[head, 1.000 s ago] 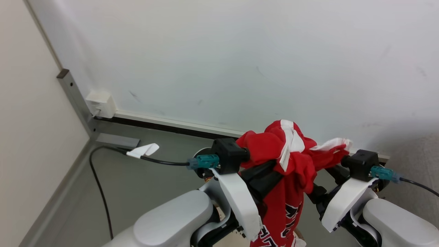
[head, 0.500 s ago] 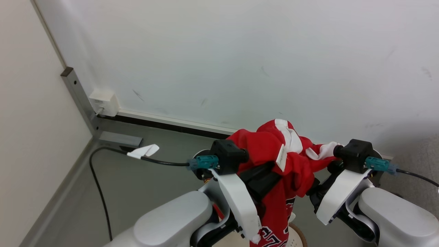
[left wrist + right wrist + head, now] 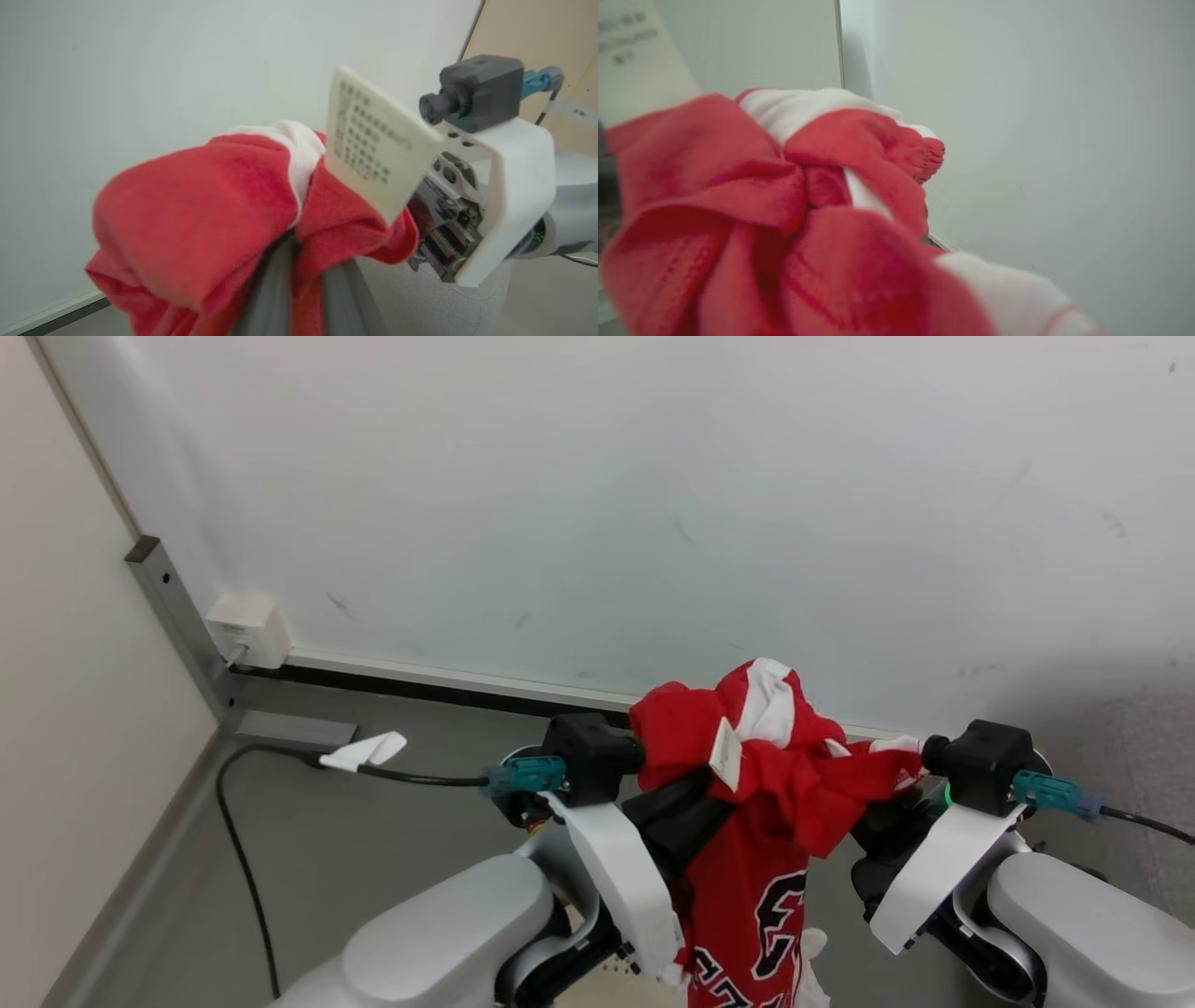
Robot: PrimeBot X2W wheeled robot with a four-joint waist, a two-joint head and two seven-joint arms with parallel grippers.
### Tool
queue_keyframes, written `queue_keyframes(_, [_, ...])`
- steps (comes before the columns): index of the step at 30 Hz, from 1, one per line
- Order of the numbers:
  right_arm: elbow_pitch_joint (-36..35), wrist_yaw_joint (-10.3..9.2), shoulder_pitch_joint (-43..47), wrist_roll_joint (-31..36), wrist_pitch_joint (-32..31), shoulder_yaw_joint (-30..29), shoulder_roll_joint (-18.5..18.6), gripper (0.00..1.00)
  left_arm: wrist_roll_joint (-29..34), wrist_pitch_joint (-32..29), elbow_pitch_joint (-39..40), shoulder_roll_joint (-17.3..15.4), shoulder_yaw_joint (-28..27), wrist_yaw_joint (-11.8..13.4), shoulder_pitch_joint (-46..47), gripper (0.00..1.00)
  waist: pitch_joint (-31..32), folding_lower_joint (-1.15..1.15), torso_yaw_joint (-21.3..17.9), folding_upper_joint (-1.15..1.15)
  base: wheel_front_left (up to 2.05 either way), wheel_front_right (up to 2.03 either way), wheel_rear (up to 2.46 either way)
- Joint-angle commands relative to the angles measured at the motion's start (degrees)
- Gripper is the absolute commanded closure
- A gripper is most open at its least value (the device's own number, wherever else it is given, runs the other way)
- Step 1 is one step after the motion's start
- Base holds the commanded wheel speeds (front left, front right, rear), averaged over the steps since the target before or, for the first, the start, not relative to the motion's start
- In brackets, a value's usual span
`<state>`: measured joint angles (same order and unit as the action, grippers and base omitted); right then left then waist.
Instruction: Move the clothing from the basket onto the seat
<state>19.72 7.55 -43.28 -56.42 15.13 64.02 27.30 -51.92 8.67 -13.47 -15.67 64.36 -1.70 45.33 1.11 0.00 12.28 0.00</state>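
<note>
One red jersey [image 3: 761, 784] is hanging in the air between the two grippers, in front of a white wall [image 3: 653, 504], with its bunched top reaching across both of them. Its lower part is dangling straight down, showing dark numerals [image 3: 775, 924]. One white tag [image 3: 724, 753] is sticking out of the bunch.

The left gripper [image 3: 695, 803] is pinching the jersey, its two fingers [image 3: 275, 294] closed together with red cloth between them and more cloth draping over their tips. The right gripper [image 3: 887, 817] is pressing into the other end of the bunch. Cloth is covering its fingers, so I cannot tell whether they are apart or together.

A patch of the grey sofa [image 3: 434, 303] is showing below the right gripper in the left wrist view.

One black cable [image 3: 233, 859] is looping in the air from the left gripper's camera.
</note>
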Motion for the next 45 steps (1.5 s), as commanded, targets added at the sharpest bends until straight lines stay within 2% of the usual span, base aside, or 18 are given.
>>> queue_keyframes(1, [-0.5,-0.12,0.9,0.9,0.0,-1.0,0.5,1.0,-0.7,0.6,-0.5,-0.8,-0.4,0.4,-0.8,1.0,0.1,0.0,-0.6,0.0,0.0,0.0,0.0])
queue_keyframes(5, [-1.5,-0.12,2.6,2.3,0.0,-4.6,0.3,1.0,-1.4,0.9,-1.7,-1.4,-1.0,1.1,-1.6,1.0,0.3,0.0,-1.9,0.0,0.0,0.0,0.0])
queue_keyframes(6, [-1.8,-0.12,2.9,2.6,0.0,-5.4,0.2,1.0,-1.6,0.9,-1.9,-1.5,-1.1,1.2,-1.8,0.91,0.3,0.0,-2.2,0.0,0.0,0.0,0.0])
queue_keyframes(7, [-2.1,-0.12,3.3,2.9,0.0,-6.4,0.2,1.0,-1.9,0.7,-2.0,-1.5,-1.2,1.2,-2.1,0.43,0.3,0.0,-2.4,0.0,0.0,0.0,0.0])
queue_keyframes(8, [-2.4,-0.12,3.6,3.3,0.0,-7.3,0.1,1.0,-2.0,0.5,-2.1,-1.6,-1.3,1.2,-2.3,0.0,0.3,0.0,-2.6,0.0,0.0,0.0,0.0])
queue_keyframes(21, [-5.3,-0.12,8.0,7.8,0.0,-19.1,1.2,1.0,-2.1,1.3,-1.7,-3.0,-0.7,2.3,-4.4,0.0,0.7,0.0,-4.7,0.0,0.0,0.0,0.0])
queue_keyframes(29, [-8.9,-0.12,8.6,6.4,0.0,-24.9,2.0,1.0,-1.8,2.0,-0.2,-4.3,-0.8,3.1,-5.5,0.0,0.5,0.0,-7.8,0.0,0.0,0.0,0.0])
queue_keyframes(35, [-11.7,-0.12,7.3,8.2,0.0,-27.0,4.2,1.0,-0.8,3.0,0.1,-4.4,-0.6,3.6,-6.1,0.0,0.3,0.0,-11.7,0.0,0.0,0.0,0.0])
queue_keyframes(45, [-15.3,-0.12,6.2,9.0,0.0,-32.6,9.2,1.0,0.1,4.4,0.4,-4.4,-0.9,3.8,-6.6,0.0,-0.5,0.0,-20.4,0.0,0.0,0.0,0.0])
